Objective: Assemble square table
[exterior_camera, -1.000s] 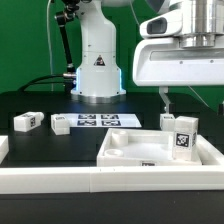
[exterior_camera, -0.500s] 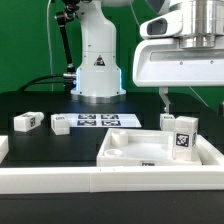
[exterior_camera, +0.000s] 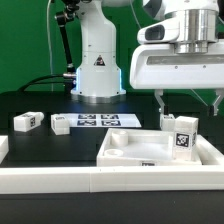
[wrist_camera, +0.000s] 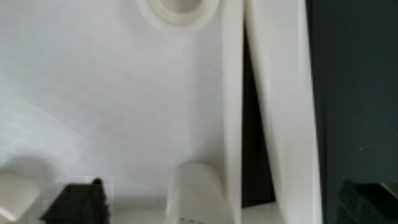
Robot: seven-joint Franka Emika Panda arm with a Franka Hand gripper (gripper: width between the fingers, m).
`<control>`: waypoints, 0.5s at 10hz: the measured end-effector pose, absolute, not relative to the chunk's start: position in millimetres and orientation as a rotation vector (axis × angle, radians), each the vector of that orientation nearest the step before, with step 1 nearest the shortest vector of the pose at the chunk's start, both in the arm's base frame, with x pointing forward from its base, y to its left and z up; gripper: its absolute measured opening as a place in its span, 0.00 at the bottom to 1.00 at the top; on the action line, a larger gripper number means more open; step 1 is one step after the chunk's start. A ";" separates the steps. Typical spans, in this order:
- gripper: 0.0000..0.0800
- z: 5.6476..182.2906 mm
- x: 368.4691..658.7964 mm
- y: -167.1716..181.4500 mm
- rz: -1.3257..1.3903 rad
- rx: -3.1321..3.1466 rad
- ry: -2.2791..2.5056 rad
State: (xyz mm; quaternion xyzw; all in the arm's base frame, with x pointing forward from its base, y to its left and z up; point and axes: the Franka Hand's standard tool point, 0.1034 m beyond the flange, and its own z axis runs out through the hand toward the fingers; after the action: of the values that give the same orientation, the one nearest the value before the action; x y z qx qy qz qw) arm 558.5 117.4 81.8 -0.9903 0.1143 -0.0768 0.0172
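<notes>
**Spread fingers poised above an upright leg on the tabletop**

Nearest, a long white rail (exterior_camera: 50, 178) is seen along the front of the desk (exterior_camera: 60, 146). Just behind it, the square tabletop (exterior_camera: 135, 147) lies rim upward, toward the exterior view's right. One upright leg (exterior_camera: 181, 134) is stood at its near right corner, long axis vertical. Above it the fingers (exterior_camera: 164, 100) are held wide apart and grasp nothing. The leg lies below and between them, so a straight descent is judged likely. Farther off, a loose leg (exterior_camera: 26, 121), a second loose leg (exterior_camera: 60, 124) and the marker board (exterior_camera: 97, 120) rest on the desk.
</notes>
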 end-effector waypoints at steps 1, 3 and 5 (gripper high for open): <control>0.81 80.2 557.9 115.8 -0.252 -3.067 0.380; 0.81 80.3 558.0 116.6 -0.250 -3.068 0.377; 0.81 78.7 549.9 117.8 -0.252 -3.069 0.371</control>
State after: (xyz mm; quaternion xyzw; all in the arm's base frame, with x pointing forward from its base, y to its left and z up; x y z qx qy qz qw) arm 549.9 117.8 78.7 -0.9893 0.1195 -0.0811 0.0202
